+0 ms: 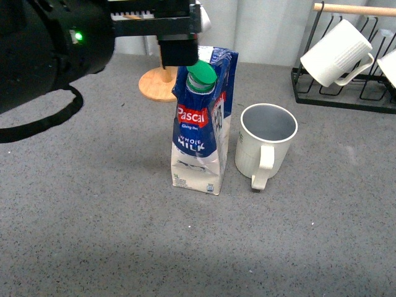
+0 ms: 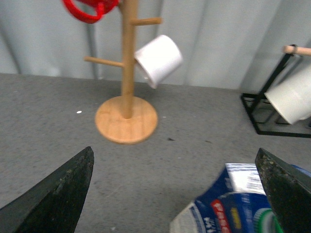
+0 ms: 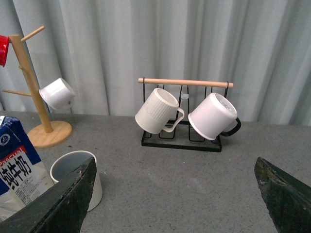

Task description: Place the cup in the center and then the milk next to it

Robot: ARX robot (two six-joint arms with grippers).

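Tall blue-and-white milk carton point(image 1: 199, 139) stands just beside white ceramic cup point(image 1: 265, 143) on grey tabletop point(image 1: 93, 216).
Your left gripper point(image 1: 180, 54) hovers to the left of the carton, jaws spread; right jaws open too, holding nothing.

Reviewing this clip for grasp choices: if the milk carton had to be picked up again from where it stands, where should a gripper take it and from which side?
Grip the milk carton around its upper body, just under the green cap, coming from its left or from above. It stands upright, and the cup sits close on its right, leaving little room there. The left gripper is open to the left of it.
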